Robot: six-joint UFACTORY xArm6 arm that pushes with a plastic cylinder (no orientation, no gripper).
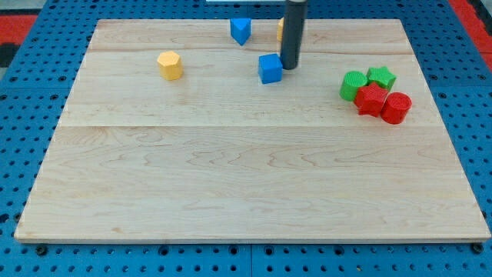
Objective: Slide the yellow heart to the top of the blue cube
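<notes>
Camera view shows wooden tabletop (pixel 246 177) on blue pegboard (pixel 23 115). Rod comes down from 12 o'clock edge, my tip (pixel 290 67) lands just beside blue cube (pixel 270 68), at cube's 3 o'clock side, touching or nearly so, cannot tell which. No fingers on this rig, just the bare rod, so nothing is clenched or released. Yellow heart (pixel 280 29): only a sliver of yellow shows behind the rod, at 12 o'clock from the cube and a bit toward 1; shape is hidden, I take it as the heart since the other yellow piece is a hexagon. So the task's thing looks close to its goal spot already, near the tabletop's far edge above the cube; judgement only, most of it is occluded. Tip's spot beside the cube suggests it is working around the cube's right side, maybe for a final nudge. Blue triangular block (pixel 241 31) sits at 11 o'clock from the cube, apart from it. Yellow hexagon (pixel 170 65) lies well apart at cube's 9 o'clock. At 3 o'clock side of the tabletop a tight cluster: green cylinder (pixel 353 85), green star (pixel 380 76), red block (pixel 370 100), red cylinder (pixel 397 108), touching each other, parked out of the way. No containers in view, nothing holds anything.
</notes>
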